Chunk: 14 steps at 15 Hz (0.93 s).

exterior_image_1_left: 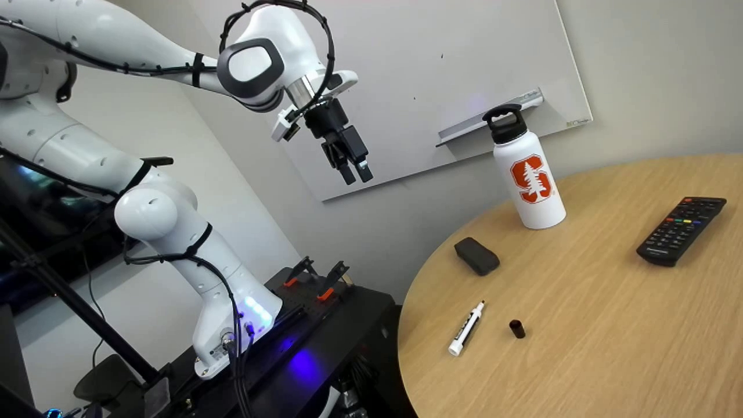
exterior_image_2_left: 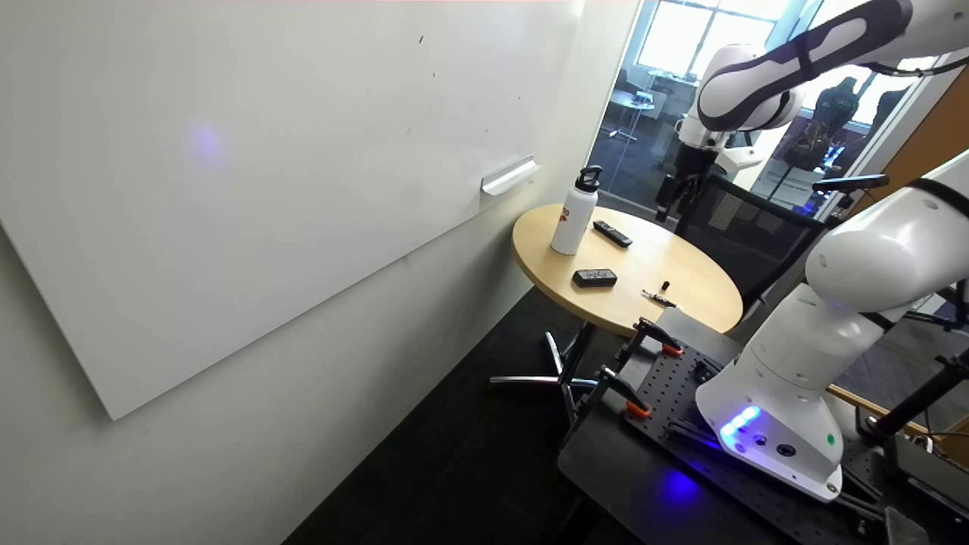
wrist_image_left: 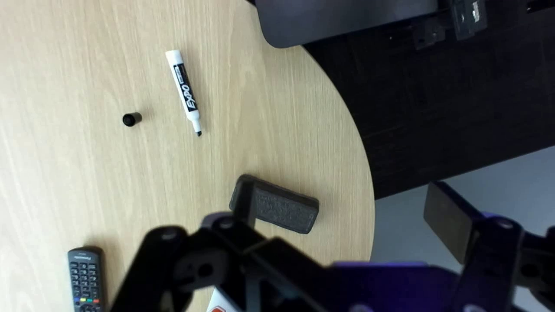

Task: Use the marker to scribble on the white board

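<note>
The white marker (exterior_image_1_left: 466,330) lies uncapped on the round wooden table, its dark tip bare. It also shows in an exterior view (exterior_image_2_left: 659,300) and in the wrist view (wrist_image_left: 185,89). The white board (exterior_image_2_left: 265,189) hangs on the wall and shows in both exterior views (exterior_image_1_left: 400,64); it bears a few small dark specks. My gripper (exterior_image_1_left: 356,173) is raised well above the table, apart from the marker. In the wrist view its fingers (wrist_image_left: 347,212) are wide apart with nothing between them.
On the round table (exterior_image_1_left: 609,360) are a black cap (exterior_image_1_left: 516,329), a black eraser-like block (exterior_image_1_left: 477,256), a white bottle (exterior_image_1_left: 533,180) and a black remote (exterior_image_1_left: 681,230). A ledge (exterior_image_2_left: 509,176) juts from the board. Clamps (exterior_image_2_left: 624,390) stand on the robot's black base table.
</note>
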Each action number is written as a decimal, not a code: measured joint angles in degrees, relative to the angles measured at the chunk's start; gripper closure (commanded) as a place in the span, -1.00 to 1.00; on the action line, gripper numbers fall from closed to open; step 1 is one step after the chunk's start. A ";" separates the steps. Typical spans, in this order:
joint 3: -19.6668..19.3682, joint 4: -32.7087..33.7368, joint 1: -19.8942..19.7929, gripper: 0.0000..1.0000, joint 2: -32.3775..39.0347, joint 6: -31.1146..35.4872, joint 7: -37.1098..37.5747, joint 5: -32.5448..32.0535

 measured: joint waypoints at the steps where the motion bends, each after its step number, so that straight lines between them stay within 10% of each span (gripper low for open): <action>1: 0.03 0.09 0.01 -1.00 0.24 0.05 0.00 0.00; 8: -1.32 -0.36 -1.31 -1.00 0.81 4.25 -4.81 -2.46; 14: -13.18 -1.85 -4.46 -1.00 6.26 18.50 -26.95 -2.23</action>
